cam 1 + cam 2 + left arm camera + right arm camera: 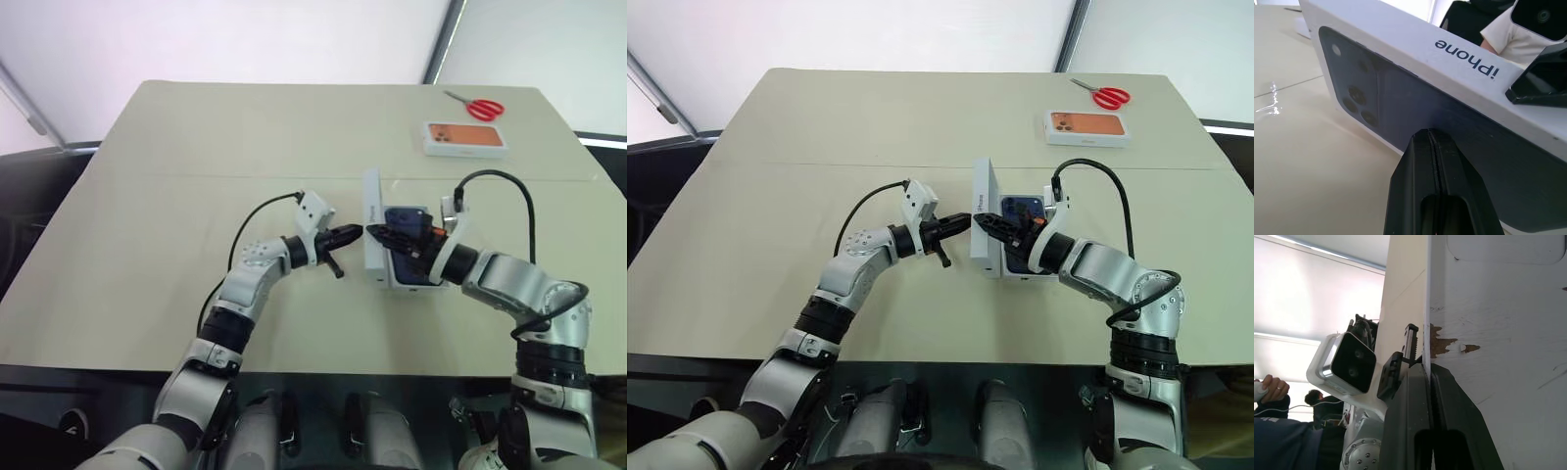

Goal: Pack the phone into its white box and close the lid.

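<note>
White cardboard stands on edge near the middle of the beige counter: this is the lid, tipped upright at the 9 o'clock side of the box, which lies flat with the dark blue phone in it. From the left wrist, the lid's narrow white side reads "iPhone" in grey letters, and its broad face carries a dark printed phone picture with a cluster of camera lenses at one corner. The left gripper comes in from 9 o'clock, its black fingers pressed together with nothing between them, their tips at or just short of that printed face; contact cannot be made out. The right gripper reaches in from 3 o'clock over the box, pinching the lid's thin wall, one finger on each side of the cardboard; its wrist camera shows the lid's plain white inner face with small torn brown patches next to the fingers. At 1 o'clock, well apart from the work, a second white box lies flat, showing an orange phone picture on top; any lettering on it is too small to read. Just beyond it, near the far edge, lie red-handled scissors.
</note>
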